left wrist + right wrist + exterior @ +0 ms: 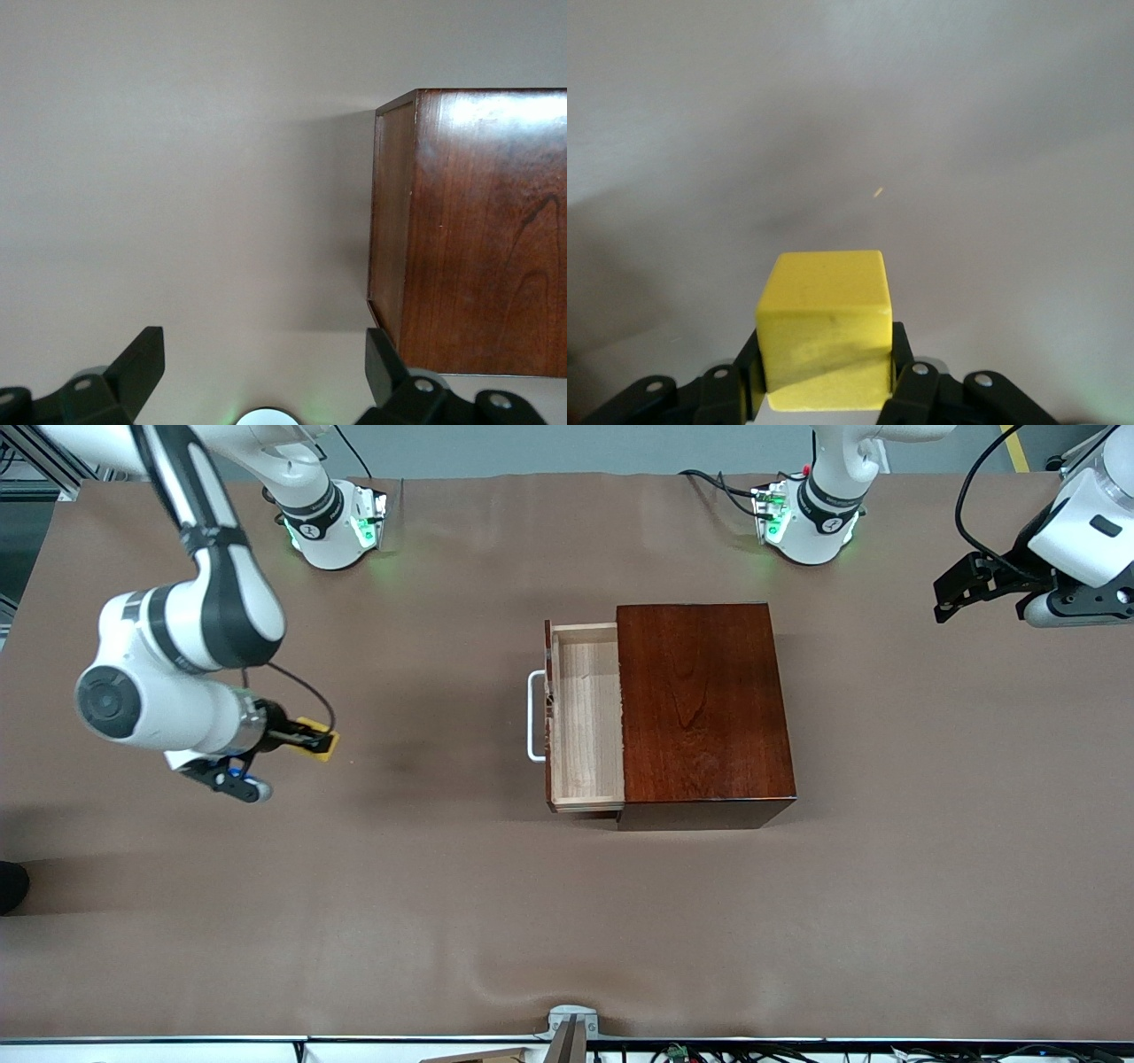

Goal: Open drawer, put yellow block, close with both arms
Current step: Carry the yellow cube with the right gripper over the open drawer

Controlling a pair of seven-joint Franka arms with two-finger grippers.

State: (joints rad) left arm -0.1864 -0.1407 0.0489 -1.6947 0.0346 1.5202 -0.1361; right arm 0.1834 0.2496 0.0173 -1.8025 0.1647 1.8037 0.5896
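Drawer (585, 717) stands pulled out of the dark reddish-brown wooden box (700, 704) mid-surface (567, 921), handle (534, 716) toward the right arm's end. Left tool (266, 372) hangs wide over the surface beside the box, waiting. Right tool (312, 738) is clamped on the yellow block (824, 332), aloft, well apart from the handle.
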